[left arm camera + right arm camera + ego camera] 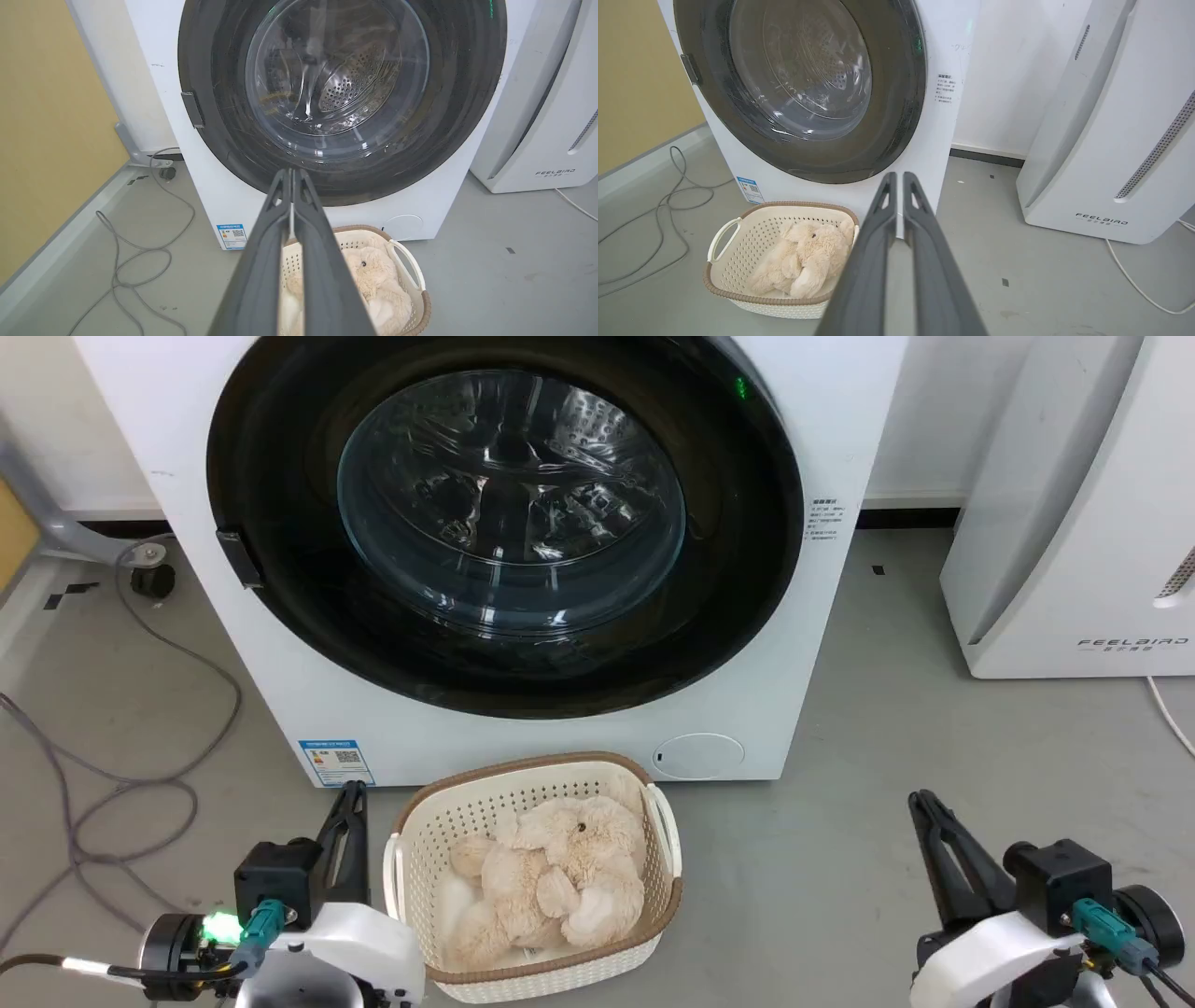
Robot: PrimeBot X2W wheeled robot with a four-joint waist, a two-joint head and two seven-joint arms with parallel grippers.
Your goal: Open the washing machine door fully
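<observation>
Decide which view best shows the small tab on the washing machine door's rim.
Left wrist view: the tab stands out grey and large against the washing machine door. The head view shows it dark, blending into the rim; the right wrist view shows it smaller, near the picture's edge.

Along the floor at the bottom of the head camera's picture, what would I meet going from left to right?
grey cables → left end effector → basket holding a plush toy → right end effector
</observation>
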